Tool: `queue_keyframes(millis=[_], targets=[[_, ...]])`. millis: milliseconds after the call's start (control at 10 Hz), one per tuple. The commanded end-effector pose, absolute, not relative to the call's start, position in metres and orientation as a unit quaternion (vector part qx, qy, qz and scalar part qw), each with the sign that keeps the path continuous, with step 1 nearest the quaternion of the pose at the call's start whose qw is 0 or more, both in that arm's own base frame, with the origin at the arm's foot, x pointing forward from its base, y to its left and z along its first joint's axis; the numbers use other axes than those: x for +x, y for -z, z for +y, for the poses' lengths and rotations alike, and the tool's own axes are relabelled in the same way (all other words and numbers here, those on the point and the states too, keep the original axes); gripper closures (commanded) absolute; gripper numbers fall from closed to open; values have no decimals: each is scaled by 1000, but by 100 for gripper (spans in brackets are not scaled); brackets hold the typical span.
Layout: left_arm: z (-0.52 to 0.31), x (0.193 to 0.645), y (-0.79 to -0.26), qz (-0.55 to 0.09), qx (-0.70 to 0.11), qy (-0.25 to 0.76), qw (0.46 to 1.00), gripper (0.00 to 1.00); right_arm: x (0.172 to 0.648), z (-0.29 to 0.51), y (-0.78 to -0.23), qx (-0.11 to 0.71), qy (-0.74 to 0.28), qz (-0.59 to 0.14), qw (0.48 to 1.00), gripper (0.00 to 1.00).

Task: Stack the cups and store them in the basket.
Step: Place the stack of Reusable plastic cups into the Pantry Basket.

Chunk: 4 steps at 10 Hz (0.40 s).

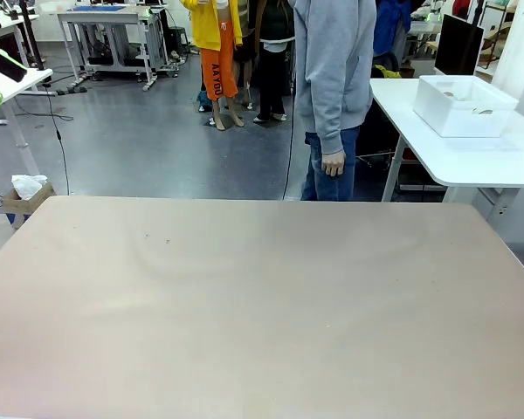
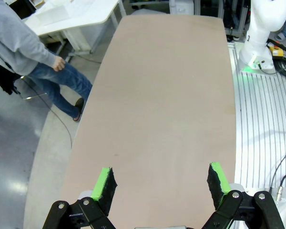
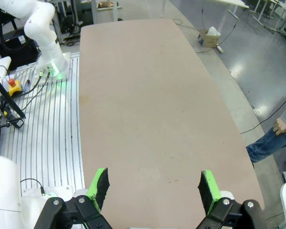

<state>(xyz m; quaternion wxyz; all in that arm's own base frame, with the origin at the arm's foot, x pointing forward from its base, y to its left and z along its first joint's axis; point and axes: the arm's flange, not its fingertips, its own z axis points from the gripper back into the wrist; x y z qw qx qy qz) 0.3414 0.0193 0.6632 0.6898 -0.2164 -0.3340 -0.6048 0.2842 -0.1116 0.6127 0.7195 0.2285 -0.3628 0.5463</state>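
1. The white basket [image 1: 465, 105] is sitting on a white side table [image 1: 472, 166], off beyond the far right corner of the beige surface [image 1: 244, 305]; its long axis is running slantwise, from its near left corner back toward the right.
2. Something small and tan is lying inside the basket, too small to make out; I cannot see any cups standing anywhere on the surface.
3. The left claw [image 2: 162, 183] is hanging over its own end of the surface with its green pads spread wide, pinching nothing.
4. The right claw [image 3: 153, 186] is likewise spread wide and empty over the opposite end of the surface.
5. Judging from where the basket is resting, the right arm is the nearer one to it; the left would have to be reaching across the whole surface.
6. A person in a grey hoodie is standing at the far edge, just left of the basket's table, one hand [image 1: 334, 162] hanging loose and empty.
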Motion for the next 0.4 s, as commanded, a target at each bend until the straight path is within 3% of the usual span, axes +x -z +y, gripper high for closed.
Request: queue_keyframes(millis=[0,300], targets=[[20,342,-666,-332,-220,604,690,0,285,-113,-614,230,-553,-371,710,0],[20,342,-666,-332,-220,604,690,0,285,-113,-614,230,-553,-371,710,0]])
